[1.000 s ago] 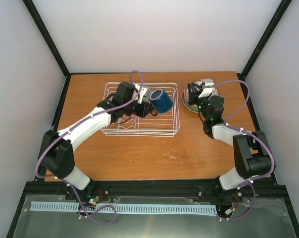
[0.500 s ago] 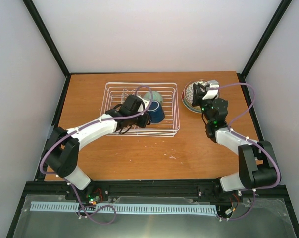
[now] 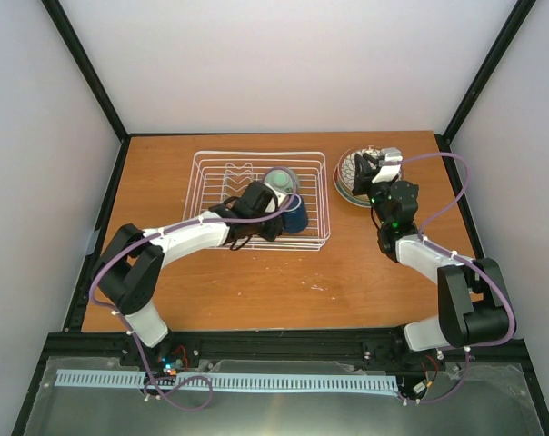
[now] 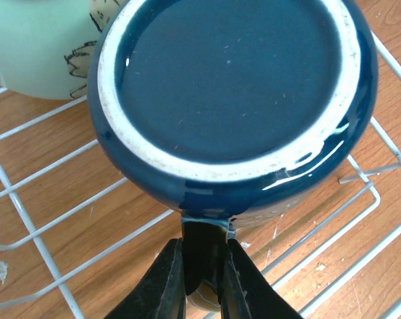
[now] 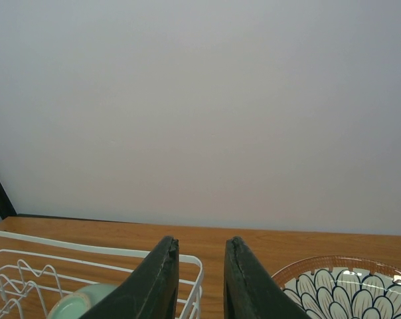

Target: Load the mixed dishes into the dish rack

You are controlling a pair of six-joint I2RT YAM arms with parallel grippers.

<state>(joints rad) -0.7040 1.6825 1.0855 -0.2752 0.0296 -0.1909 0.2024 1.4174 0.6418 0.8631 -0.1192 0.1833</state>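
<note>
A wooden table [image 3: 256, 291] sits between white walls. The left arm lies low, reaching toward 2 o'clock into the dish rack [image 3: 238, 171]. The left gripper [image 4: 202, 256] pinches the handle of the dark blue mug [image 4: 234, 86] at the rack's 4 o'clock corner. The right arm stands folded, with the right gripper [image 5: 201, 246] narrowly parted and empty above the plates [image 5: 333, 289] at 2 o'clock.

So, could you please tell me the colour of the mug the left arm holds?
The mug is dark blue; left wrist view shows it best.

A robotics lab test cell — blank white wall panels [image 3: 284, 64] in black metal framing posts [image 3: 85, 68] enclose an orange-brown wooden tabletop [image 3: 284, 282], with cabled white-and-black robot arms [image 3: 188, 236] bolted at its edge.
</note>
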